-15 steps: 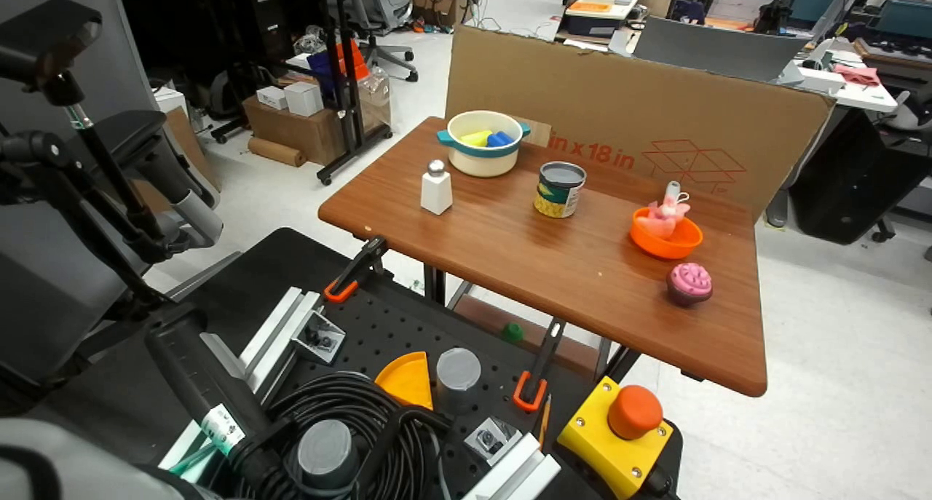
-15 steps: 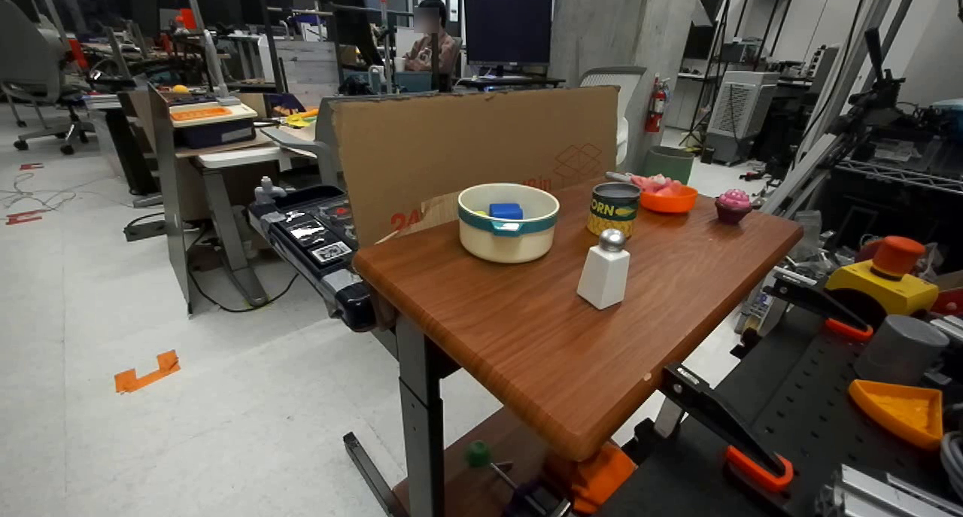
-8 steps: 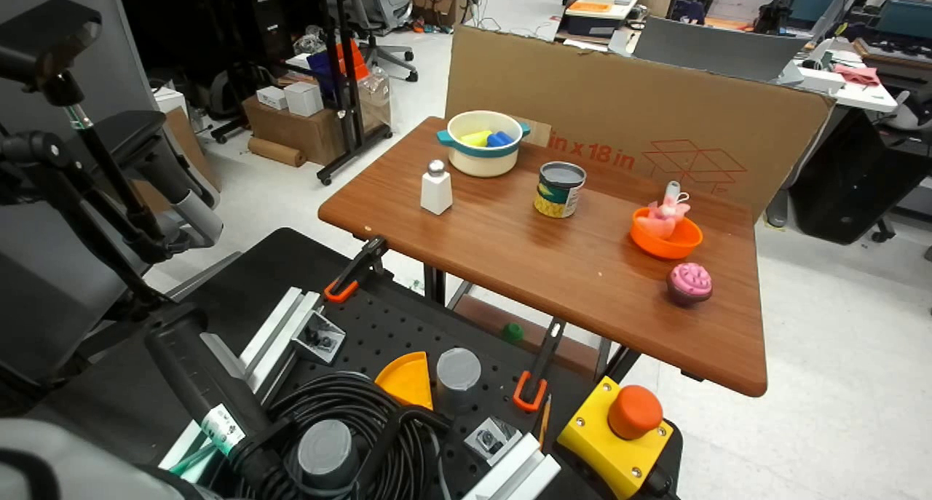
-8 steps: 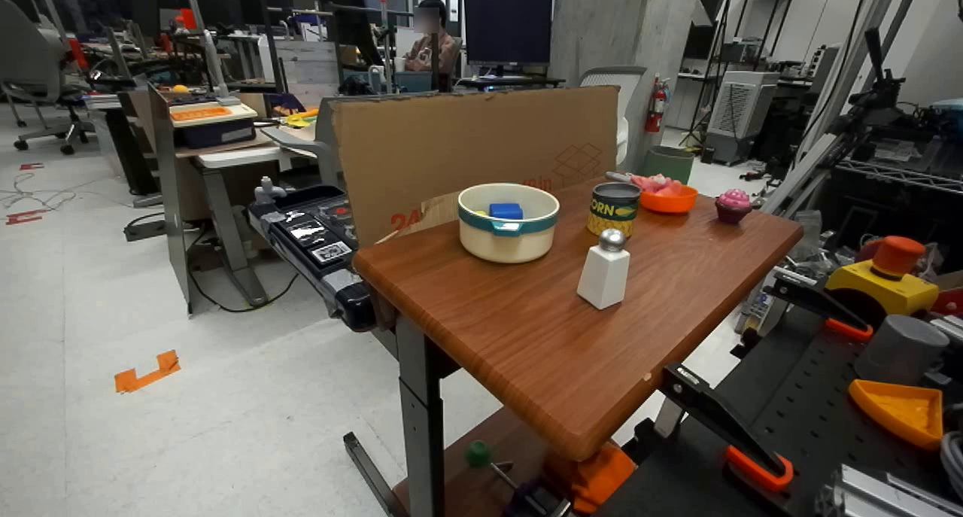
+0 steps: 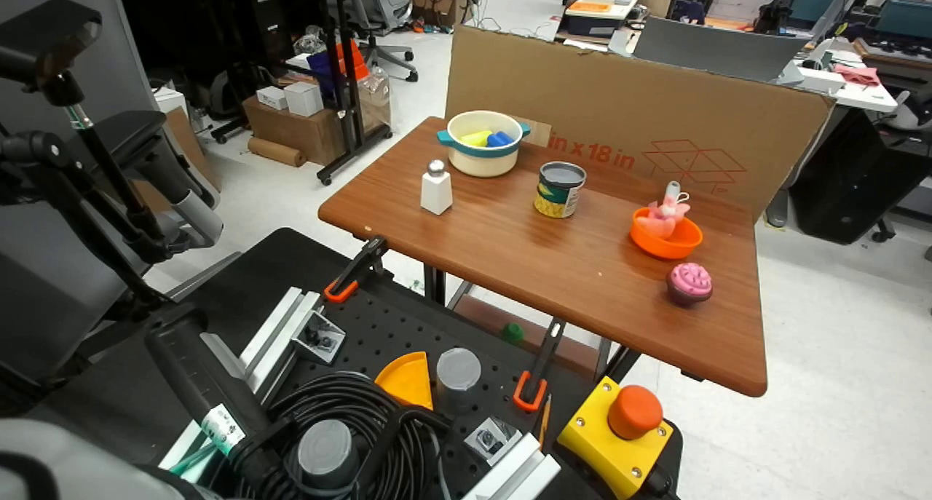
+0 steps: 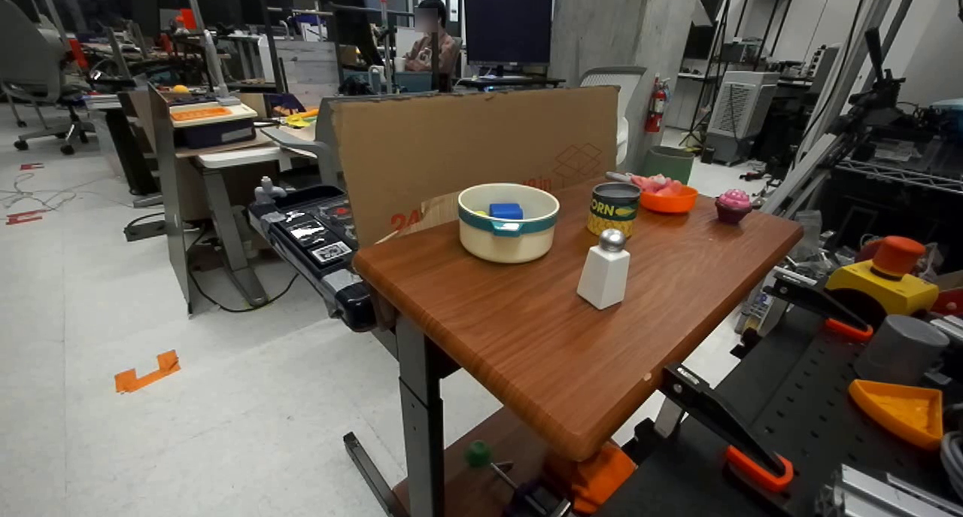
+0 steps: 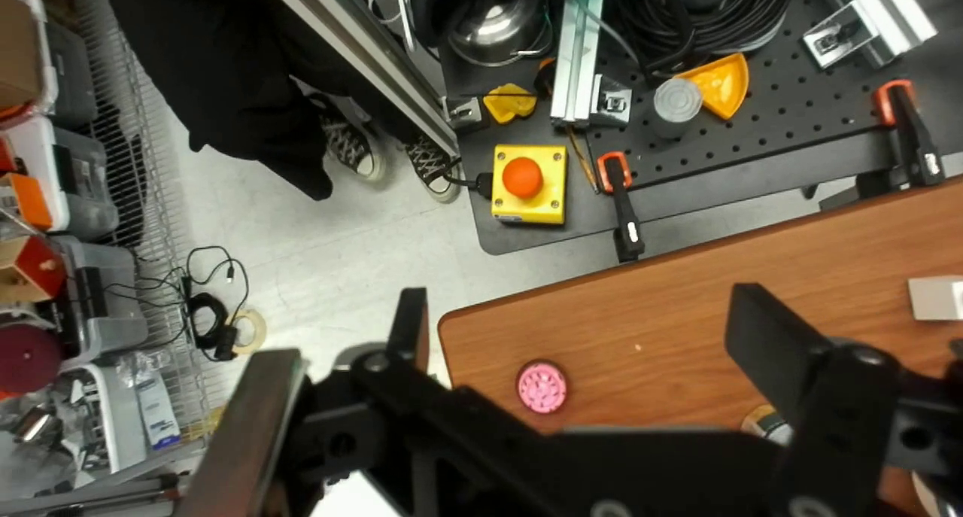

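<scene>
1. While neither exterior view shows my tool (image 7: 578, 314), the wrist view does: one, jaws spread wide, nothing held.
2. Cupcake (image 7: 542, 387), one: pink top, dark base, on the bench (image 7: 617, 314), seen between my jaws, untouched; nearest item, as I judge.
3. Progress, by my judgement: no grasp made, no handling under way; whether work is finished or unstarted, the views leave unsettled.
4. Can of corn (image 6: 613, 210), one: upright, lettering part-readable in an exterior view, mostly hidden by a jaw in the wrist view.
5. Orange bowl (image 5: 668, 249), one, with pink item (image 5: 659, 223) inside: in both exterior views, not visible in the wrist view.
6. White shaker (image 5: 437, 194), one: upright, silver-topped.
7. Pot (image 5: 483, 165), one: near the shaker, blue block (image 6: 505, 211) and yellow block (image 5: 473, 138) inside.
8. Shoes (image 7: 430, 163), two: wrist view only.
</scene>
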